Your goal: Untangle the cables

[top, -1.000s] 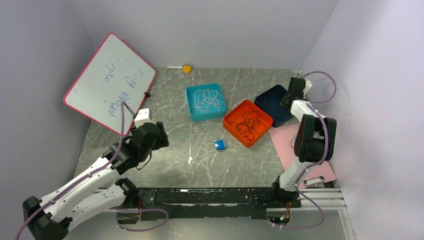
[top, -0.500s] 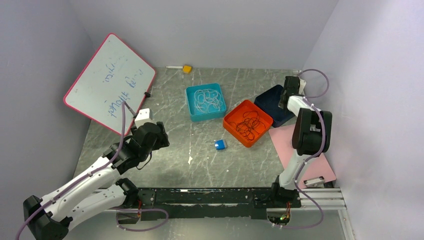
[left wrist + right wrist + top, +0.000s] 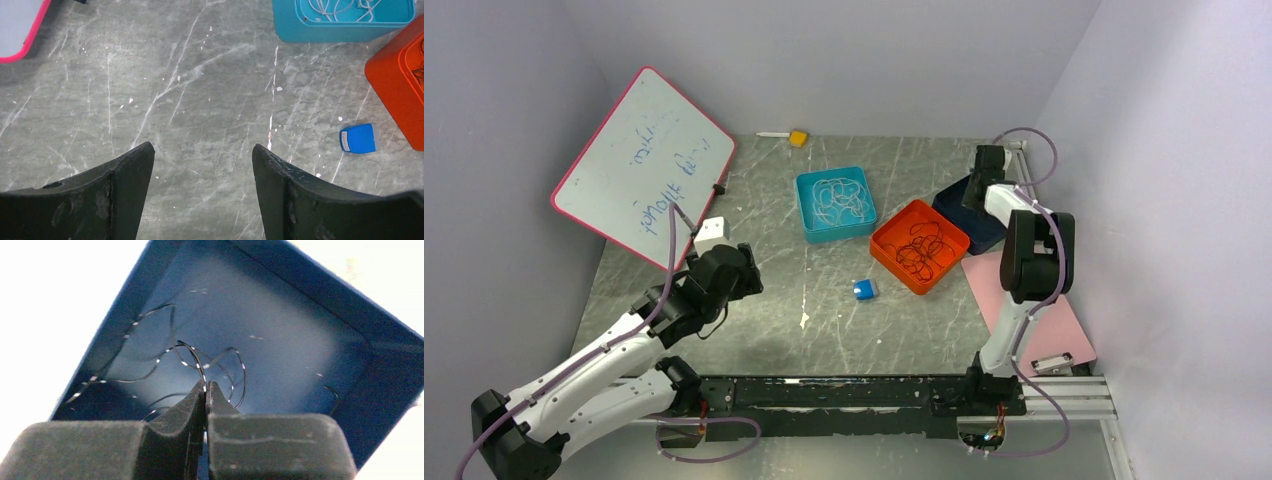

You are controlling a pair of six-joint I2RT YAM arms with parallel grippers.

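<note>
My right pincer (image 3: 205, 385) is clenched on a strand of the black cable (image 3: 170, 347), low inside the navy tray (image 3: 300, 335). I judge I am depositing it; next comes a gentle release and a straight lift. My left pincer (image 3: 202, 160) hangs released, well apart from the navy tray.

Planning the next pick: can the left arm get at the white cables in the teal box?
Probably yes: the left gripper is open, only bare table lies between it and the open teal box, and nothing covers the white cables.
</note>
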